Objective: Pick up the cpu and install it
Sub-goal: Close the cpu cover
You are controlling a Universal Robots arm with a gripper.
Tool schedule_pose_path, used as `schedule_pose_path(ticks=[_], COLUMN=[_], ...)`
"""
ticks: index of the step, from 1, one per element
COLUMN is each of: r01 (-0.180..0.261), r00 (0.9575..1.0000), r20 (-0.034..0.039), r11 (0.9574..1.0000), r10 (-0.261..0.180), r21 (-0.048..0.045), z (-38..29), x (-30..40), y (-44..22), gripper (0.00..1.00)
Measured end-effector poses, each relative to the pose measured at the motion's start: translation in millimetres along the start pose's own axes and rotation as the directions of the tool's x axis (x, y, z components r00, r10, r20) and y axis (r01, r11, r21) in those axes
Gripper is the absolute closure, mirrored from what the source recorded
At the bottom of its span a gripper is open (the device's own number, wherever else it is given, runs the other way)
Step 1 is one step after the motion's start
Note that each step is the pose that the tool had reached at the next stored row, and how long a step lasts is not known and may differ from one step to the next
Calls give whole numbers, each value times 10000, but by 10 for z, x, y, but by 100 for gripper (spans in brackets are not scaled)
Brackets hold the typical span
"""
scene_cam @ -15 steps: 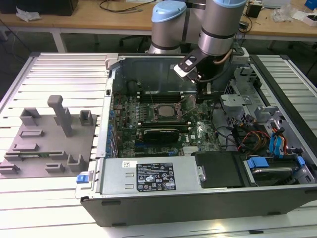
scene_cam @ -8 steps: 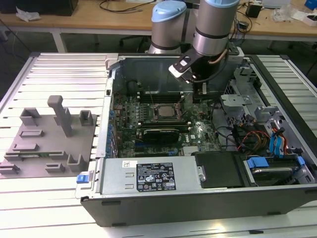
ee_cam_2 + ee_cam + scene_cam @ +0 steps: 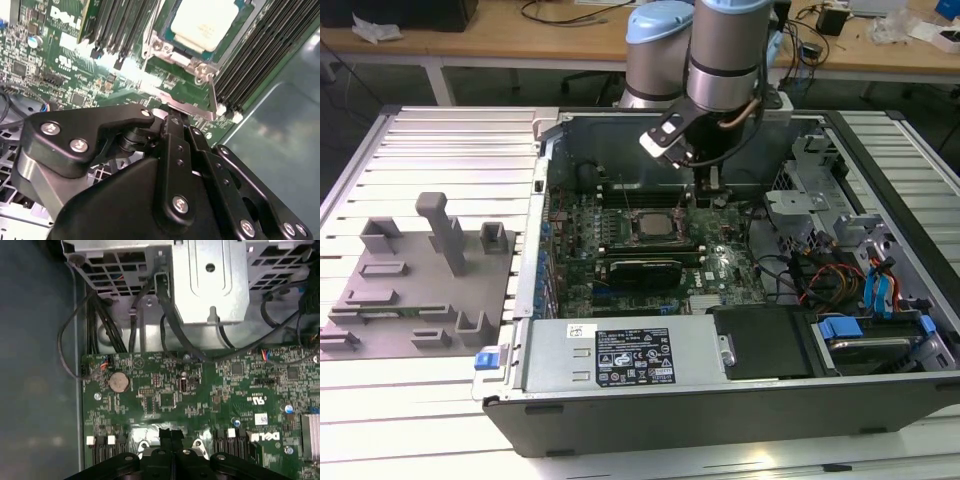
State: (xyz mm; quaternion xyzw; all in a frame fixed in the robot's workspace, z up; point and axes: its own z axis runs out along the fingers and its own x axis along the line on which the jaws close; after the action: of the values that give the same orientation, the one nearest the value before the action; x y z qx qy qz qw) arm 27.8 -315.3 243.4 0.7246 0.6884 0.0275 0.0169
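Flat square cpu [image 3: 202, 22], pale silvery-white top

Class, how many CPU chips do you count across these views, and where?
1. The cpu sits inside the metal-framed socket on the motherboard, in the second wrist view, just beyond the gripper. Others may be hidden inside the case.

cpu [image 3: 202, 22] cropped at pic edge, tool [image 3: 174, 119] body too
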Motion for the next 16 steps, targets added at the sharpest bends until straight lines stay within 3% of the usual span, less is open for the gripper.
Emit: schedule_pose_path(ticks=[1, 4, 7, 10, 11, 12, 13, 16], r01=[1, 2, 2, 3, 2, -2, -3, -3], r00=[10000, 10000, 10000, 10000, 10000, 10000, 10000, 10000], r20=[-4, -7, -6, -8, -10, 3, 11, 11], r11=[10000, 9999, 9999, 9999, 10000, 9999, 9998, 9997], r10=[-1, -2, -2, -3, -2, 2, 3, 3], r21=[-65, -126, -140, -138, -78, 129, 186, 233], z=[-3, -3, 0, 1, 7, 9, 7, 8], x=[-1, -5, -8, -7, -7, -7, -8, -8], y=[-63, -183, -244, -245, -245, -244, -244, -244], gripper=[89, 89, 89, 89, 89, 89, 89, 89])
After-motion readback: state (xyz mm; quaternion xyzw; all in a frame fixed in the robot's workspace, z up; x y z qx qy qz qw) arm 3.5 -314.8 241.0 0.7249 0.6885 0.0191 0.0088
